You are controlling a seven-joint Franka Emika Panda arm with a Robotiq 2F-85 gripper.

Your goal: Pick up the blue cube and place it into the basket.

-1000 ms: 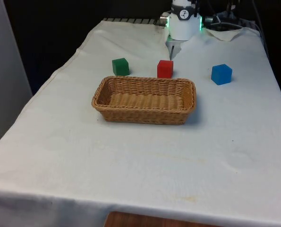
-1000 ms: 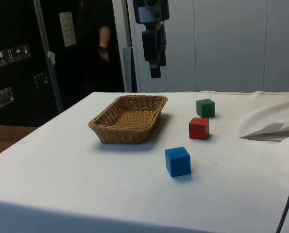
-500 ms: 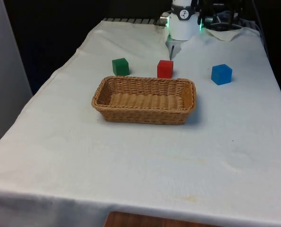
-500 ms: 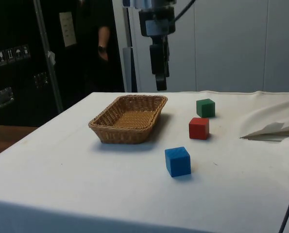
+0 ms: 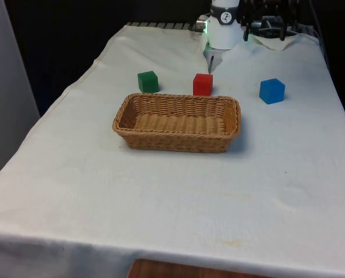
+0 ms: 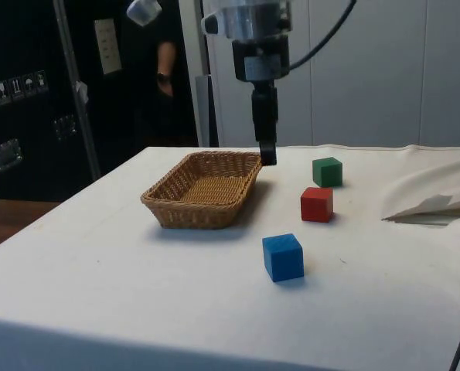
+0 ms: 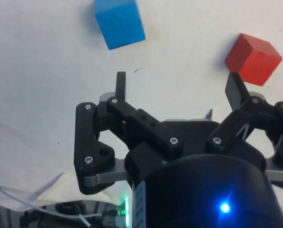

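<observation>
Side view has the end effector point(image 6: 267, 157) hanging above the counter point(image 6: 137, 294), off the wicker basket's point(image 6: 205, 188) far end, holding nothing. Wrist view shows its fingers point(image 7: 121, 84) spread wide, with bare cloth between them. The blue cube point(image 5: 272, 91) sits on the cloth to the basket's right in the front view, well apart from it. A red cube point(image 5: 203, 84) and green cube point(image 5: 148, 81) stand just behind the basket.

blue cube point(image 5: 272, 91) on cloth, wicker basket point(image 5: 178, 123) apart
</observation>
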